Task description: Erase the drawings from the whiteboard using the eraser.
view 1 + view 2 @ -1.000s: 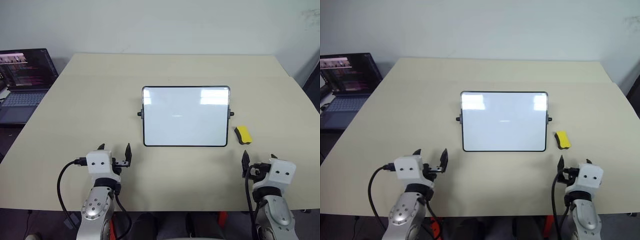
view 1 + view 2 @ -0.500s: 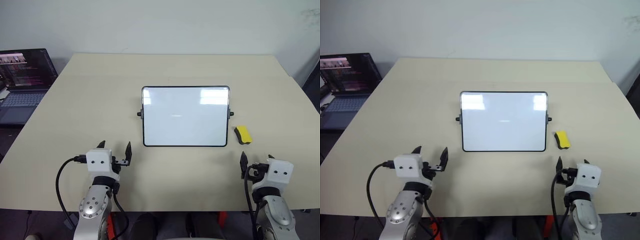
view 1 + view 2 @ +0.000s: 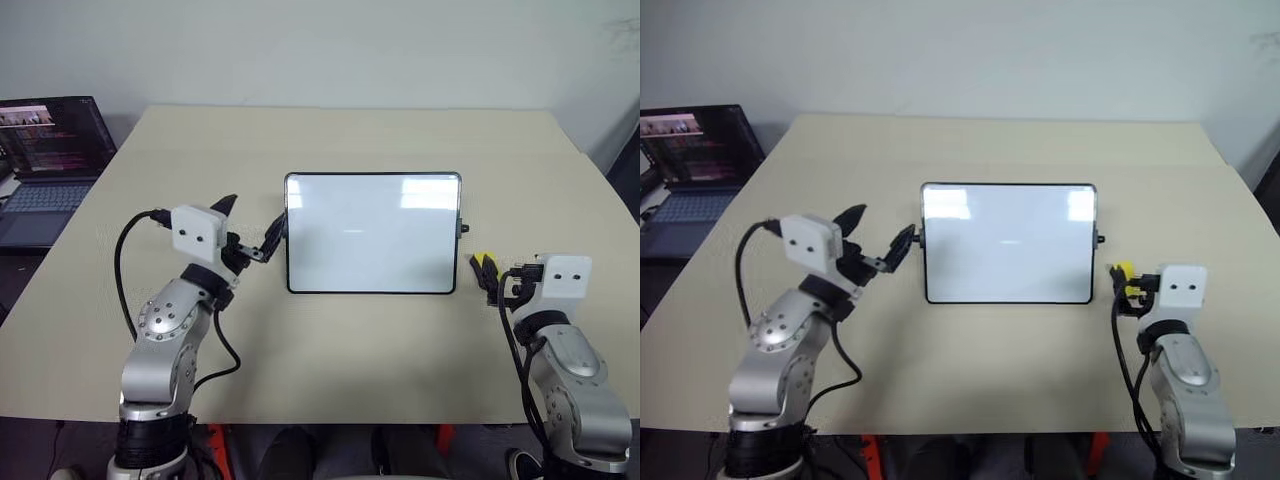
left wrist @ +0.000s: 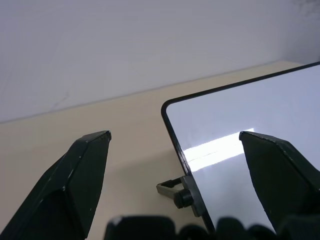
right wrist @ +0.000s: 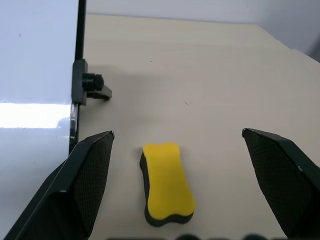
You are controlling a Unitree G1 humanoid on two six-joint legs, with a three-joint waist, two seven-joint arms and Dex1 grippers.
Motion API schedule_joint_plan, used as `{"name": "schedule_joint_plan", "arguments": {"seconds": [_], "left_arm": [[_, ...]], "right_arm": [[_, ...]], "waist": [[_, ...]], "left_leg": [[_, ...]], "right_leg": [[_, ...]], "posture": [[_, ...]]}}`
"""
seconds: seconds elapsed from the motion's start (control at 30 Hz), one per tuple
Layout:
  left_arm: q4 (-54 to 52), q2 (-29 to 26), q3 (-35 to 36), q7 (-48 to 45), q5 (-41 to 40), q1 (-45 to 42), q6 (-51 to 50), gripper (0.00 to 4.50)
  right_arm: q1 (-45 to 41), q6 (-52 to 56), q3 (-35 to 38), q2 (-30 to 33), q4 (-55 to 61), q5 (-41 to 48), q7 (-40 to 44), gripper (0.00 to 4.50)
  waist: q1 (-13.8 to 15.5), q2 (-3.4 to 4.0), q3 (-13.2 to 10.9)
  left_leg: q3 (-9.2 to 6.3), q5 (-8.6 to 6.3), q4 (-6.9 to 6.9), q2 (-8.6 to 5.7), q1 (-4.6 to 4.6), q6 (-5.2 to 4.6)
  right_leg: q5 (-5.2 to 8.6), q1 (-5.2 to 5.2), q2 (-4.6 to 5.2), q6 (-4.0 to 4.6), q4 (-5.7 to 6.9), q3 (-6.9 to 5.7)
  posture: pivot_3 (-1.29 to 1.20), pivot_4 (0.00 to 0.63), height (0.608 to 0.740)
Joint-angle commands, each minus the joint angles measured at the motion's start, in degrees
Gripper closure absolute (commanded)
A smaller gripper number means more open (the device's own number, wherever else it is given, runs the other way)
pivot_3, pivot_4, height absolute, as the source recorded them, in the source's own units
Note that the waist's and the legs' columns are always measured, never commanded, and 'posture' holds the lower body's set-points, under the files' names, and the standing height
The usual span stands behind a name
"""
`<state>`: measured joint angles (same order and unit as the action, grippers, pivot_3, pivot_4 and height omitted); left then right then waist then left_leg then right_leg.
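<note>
Yellow eraser lay flat between the right gripper's spread fingers, untouched.
Both grippers stood wide apart, gripping nothing; the left gripper hung level at the whiteboard's side knob, the board standing just beside the eraser on the right gripper's inner side. Beige table carried everything, with a laptop off its far left corner and a pale wall behind.

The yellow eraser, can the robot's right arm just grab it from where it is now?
Probably yes. The right gripper is open, and the eraser lies flat on the table between its fingers, with nothing over it. The whiteboard stands beside it, apart.
</note>
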<state>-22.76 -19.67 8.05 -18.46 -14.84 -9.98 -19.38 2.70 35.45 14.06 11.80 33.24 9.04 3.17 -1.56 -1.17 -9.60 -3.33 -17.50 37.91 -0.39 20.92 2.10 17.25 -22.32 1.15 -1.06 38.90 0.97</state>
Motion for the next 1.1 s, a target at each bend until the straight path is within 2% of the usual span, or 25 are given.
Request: {"name": "schedule_joint_plan", "arguments": {"seconds": [0.03, 0.1, 0.17, 0.37, 0.53, 0.73, 0.97, 1.1], "left_arm": [[-6.01, 1.04, -1.67, 1.3, 1.6, 7.39, 0.63, 0.0], [-7.37, 2.52, -2.84, 2.11, 1.7, 12.4, 0.41, 0.0], [-7.95, 3.5, -3.73, 2.88, 1.9, 13.91, 0.13, 0.0], [-6.43, 0.79, -1.81, 1.4, 1.11, 9.68, -1.64, 0.0], [-5.7, -2.66, -2.81, -4.8, -3.98, 4.78, -6.5, 0.0], [-1.57, -8.06, -3.87, -14.63, -9.58, -9.92, -9.91, 0.0], [-0.48, -14.35, -10.12, -31.64, -17.42, -20.02, -15.15, 0.0], [-0.51, -15.0, -11.92, -36.61, -20.97, -22.42, -17.35, 0.0]], "right_arm": [[3.14, -0.1, 0.92, -1.3, 5.13, 1.87, 0.32, 0.03], [6.46, -1.11, 0.47, -2.08, 4.6, 1.79, 0.78, 0.03], [9.14, -2.28, 0.55, -2.45, 4.12, 1.55, 0.99, 0.03], [11.71, -4.02, 2.33, -1.42, 2.3, 1.75, 2.12, 0.03], [3.76, 1.77, 5.93, 2.68, 0.01, 4.4, 2.82, 0.03], [-7.61, 9.94, 8.01, 8.75, -5.14, 6.47, 3.55, 0.03], [-15.11, 16.31, 6.69, 10.03, -9.7, 7.52, 3.18, 0.03], [-16.75, 18.32, 5.97, 9.38, -10.67, 7.55, 2.62, 0.03]], "waist": [[-0.2, 0.04, 0.02], [-0.28, 0.11, 0.09], [0.12, 0.07, 0.07], [1.04, 0.09, 0.06], [0.33, 0.16, 0.09], [0.09, 0.16, 0.1], [-0.01, 0.17, 0.09], [-0.05, 0.17, 0.09]], "left_leg": [[0.03, -0.04, -0.02, 0.02, -0.01, 0.07], [0.1, -0.2, -0.02, 0.05, -0.01, 0.08], [0.11, -0.37, 0.01, 0.04, 0.01, -0.08], [0.05, -0.27, 0.17, -0.02, -0.27, -0.15], [0.13, -0.21, 0.19, -0.03, -0.36, -0.13], [-0.03, -0.19, 0.15, -0.04, -0.22, -0.12], [0.08, -0.13, 0.04, -0.03, 0.05, 0.04], [0.08, -0.22, 0.05, -0.03, 0.02, -0.13]], "right_leg": [[0.05, 0.0, 0.01, -0.02, -0.01, 0.03], [0.12, -0.01, 0.01, -0.07, -0.07, 0.09], [0.17, 0.01, 0.05, -0.11, -0.13, 0.1], [0.08, 0.25, 0.04, -0.05, 0.05, 0.04], [0.06, 0.3, 0.0, -0.05, 0.1, 0.1], [0.03, 0.25, -0.04, -0.01, 0.11, -0.04], [0.11, 0.02, 0.0, -0.05, -0.12, 0.05], [0.12, 0.02, 0.0, -0.05, -0.06, 0.06]], "posture": [[0.0, 0.15, 0.74], [0.0, 0.15, 0.74], [0.0, 0.15, 0.74], [0.0, 0.15, 0.74], [0.0, 0.15, 0.74], [0.0, 0.15, 0.74], [0.0, 0.15, 0.74], [0.0, 0.15, 0.74]]}}
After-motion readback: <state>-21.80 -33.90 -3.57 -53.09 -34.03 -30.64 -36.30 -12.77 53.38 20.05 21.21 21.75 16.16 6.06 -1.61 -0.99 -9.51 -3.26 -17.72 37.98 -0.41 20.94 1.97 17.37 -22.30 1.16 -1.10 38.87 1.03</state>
